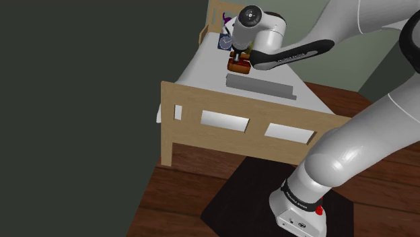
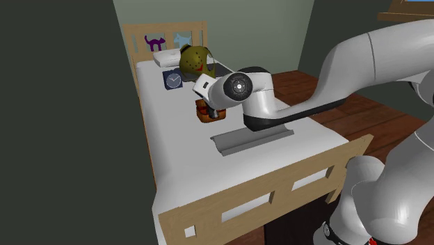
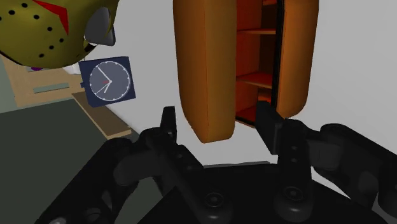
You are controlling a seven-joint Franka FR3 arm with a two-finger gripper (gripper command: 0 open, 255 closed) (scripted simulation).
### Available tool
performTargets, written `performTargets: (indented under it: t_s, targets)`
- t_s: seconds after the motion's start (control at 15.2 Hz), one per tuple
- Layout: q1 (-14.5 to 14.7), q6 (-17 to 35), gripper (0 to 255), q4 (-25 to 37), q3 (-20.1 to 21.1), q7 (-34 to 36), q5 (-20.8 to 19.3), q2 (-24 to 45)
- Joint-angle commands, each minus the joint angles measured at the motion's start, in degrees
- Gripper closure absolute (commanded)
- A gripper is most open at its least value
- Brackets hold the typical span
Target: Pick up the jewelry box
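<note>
Jewelry box: an orange-brown box [image 3: 207, 70] with an open side showing small shelves – it lay on the white top of the bed [image 1: 202, 79], towards the headboard end.
Gripper: the black gripper [image 3: 216, 118] hung right over the box, pointing down at it in the shoulder view.
Fingers: the fingers [image 3: 169, 127] stood apart – one just outside the box's rounded edge, the other in front of its shelved opening; whether either touched the box could not be told.
Clock: a dark blue square clock [image 3: 109, 81] stood near the box, on the headboard side.
Mask: an olive mask [image 2: 193, 59] with holes and red marks leaned beyond the clock.
Grey bar: a long grey bar [image 2: 250, 136] lay flat on the bed, just beside the box on the footboard side.
Floor: a dark rug [image 1: 249, 195] lay on wooden boards at the foot of the bed.
</note>
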Motion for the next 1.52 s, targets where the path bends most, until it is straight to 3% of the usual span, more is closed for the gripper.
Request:
performTargets:
  t_s: [0.0,0.53,1.45]
  targets:
    - [-0.05,0.12,255,-0.04,-0.03,0.14,-0.14,0.07]
    - [-0.04,0.09,255,-0.18,0.00,0.22,-0.19,-0.03]
    - [1.90,-5.24,255,6.05,-0.22,-10.95,8.53,-2.74]
